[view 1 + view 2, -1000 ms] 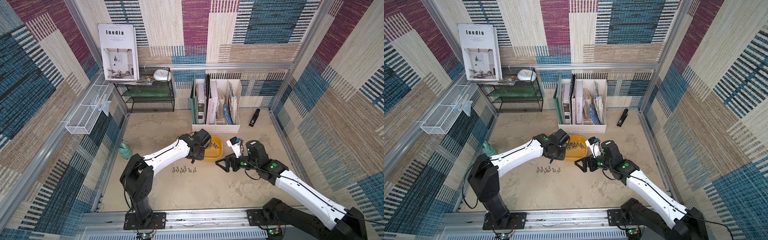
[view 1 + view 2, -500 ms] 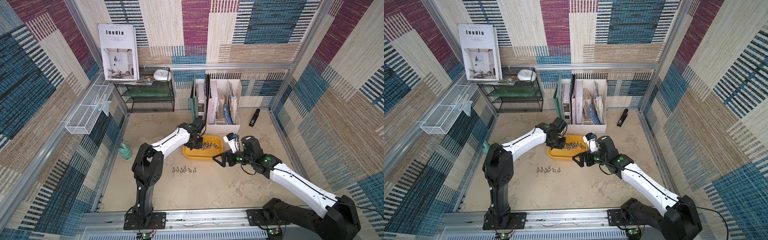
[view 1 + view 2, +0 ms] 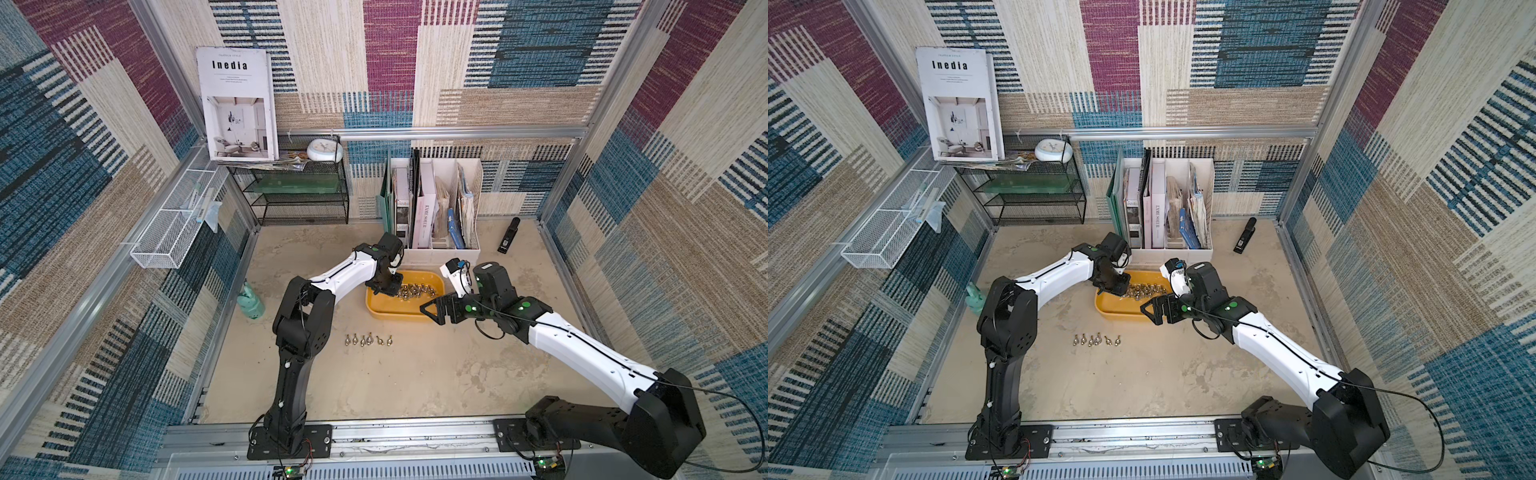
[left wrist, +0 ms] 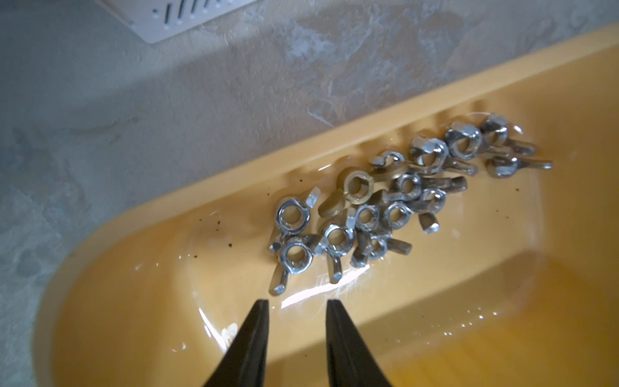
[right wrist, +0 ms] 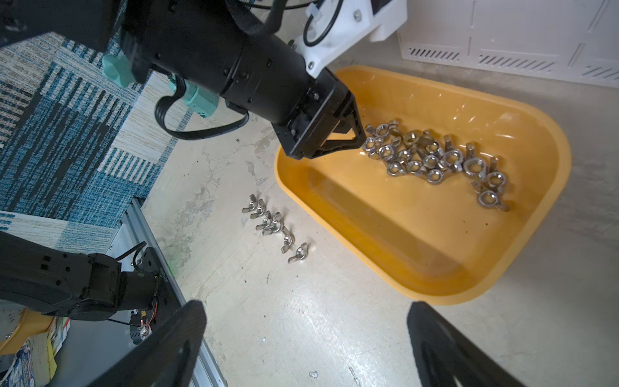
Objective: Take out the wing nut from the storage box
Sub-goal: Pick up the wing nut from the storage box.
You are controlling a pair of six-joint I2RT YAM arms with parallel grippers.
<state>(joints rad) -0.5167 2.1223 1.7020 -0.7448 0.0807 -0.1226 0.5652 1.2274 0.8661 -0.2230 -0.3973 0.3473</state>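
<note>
Left tool moved into storage box, parted, empty per wrist view, right tool splayed wide

Left claw narrowly parted — right claw spread wide.

"Inedia" is being displayed in bold black letters on the white magazine. On a book spine in the file holder, possibly "L'AME SOEUR" is being shown.

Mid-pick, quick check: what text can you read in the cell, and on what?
"Inedia": cover of the magazine on the black rack.
Fine print beneath: too small.
Spine of the white book in the file holder: blurred.
Label on the black device beside it: too small.
</note>
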